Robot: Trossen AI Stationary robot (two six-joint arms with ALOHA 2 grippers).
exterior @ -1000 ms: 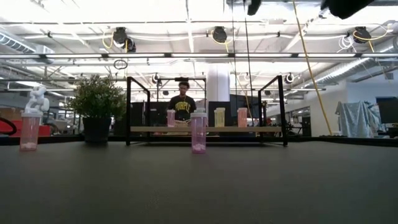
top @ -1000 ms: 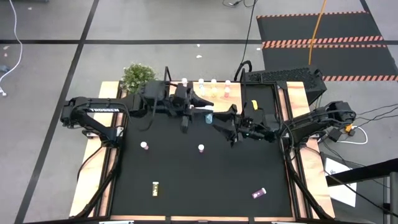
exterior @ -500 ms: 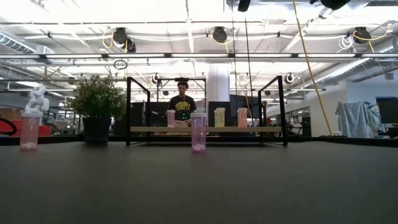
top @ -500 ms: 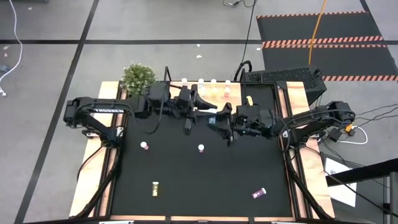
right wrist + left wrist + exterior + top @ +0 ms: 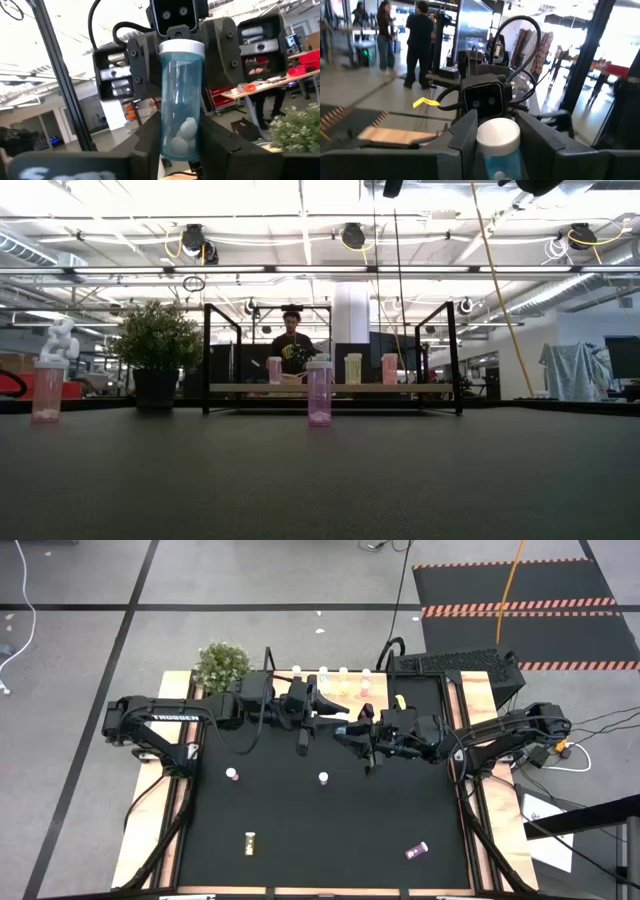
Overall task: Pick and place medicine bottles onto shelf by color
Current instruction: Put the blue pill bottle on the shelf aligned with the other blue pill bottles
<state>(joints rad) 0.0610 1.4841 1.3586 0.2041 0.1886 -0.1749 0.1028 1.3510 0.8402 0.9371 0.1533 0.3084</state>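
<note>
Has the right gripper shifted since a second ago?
Yes. In the high view the right gripper has moved up and left toward the shelf, meeting the left gripper at the teal bottle.

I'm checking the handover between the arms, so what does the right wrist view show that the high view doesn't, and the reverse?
Only the right wrist view shows the teal bottle clearly: white cap, pale tablets inside, fingers of both grippers closed on it.

Only the high view shows the bottles left on the black mat: two pink ones, a yellow one, a purple one, plus the shelf.

Both show the left gripper meeting the right gripper.
</note>
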